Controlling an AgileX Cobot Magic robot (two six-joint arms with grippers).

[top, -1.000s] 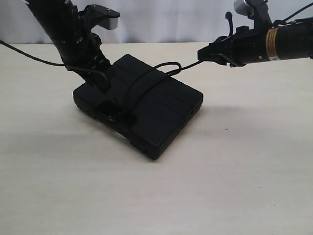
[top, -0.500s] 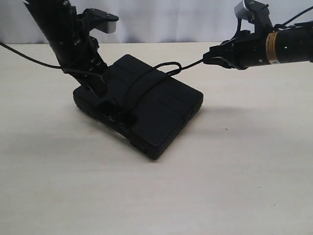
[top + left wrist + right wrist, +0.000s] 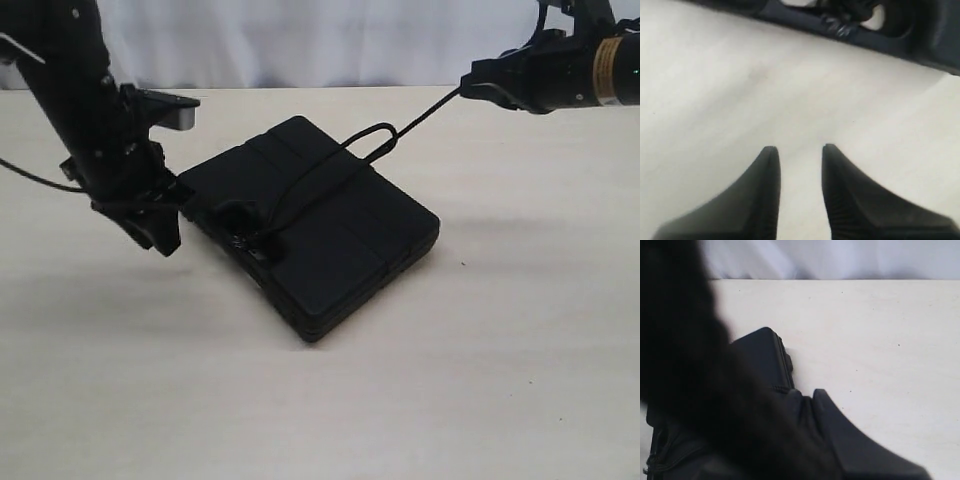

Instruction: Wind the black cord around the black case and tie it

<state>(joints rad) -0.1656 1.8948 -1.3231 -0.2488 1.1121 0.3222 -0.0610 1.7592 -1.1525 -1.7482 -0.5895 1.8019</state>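
Observation:
The black case [image 3: 345, 245] lies flat on the pale table, its handle slot toward my left arm. The black cord [image 3: 430, 112] crosses the case's top, forms a loop at the far edge and runs taut to my right gripper [image 3: 470, 88], which is shut on it above the table's far right. My left gripper [image 3: 163, 238] stands open just left of the case, apart from it. Nothing sits between its fingers [image 3: 771, 165], and the case edge [image 3: 920, 35] lies ahead of them. In the right wrist view a dark blur hides much; the case [image 3: 762, 360] shows beyond the shut right gripper [image 3: 809, 396].
The pale tabletop [image 3: 450, 380] stretches bare in front of and to the right of the case. A white curtain [image 3: 330, 40] closes off the far edge. My left arm's thin black cable [image 3: 35, 178] trails off to the left.
My left gripper has come off the case and moved left and down. My right gripper has pulled back to the right, drawing the cord taut. The case has slid a little right.

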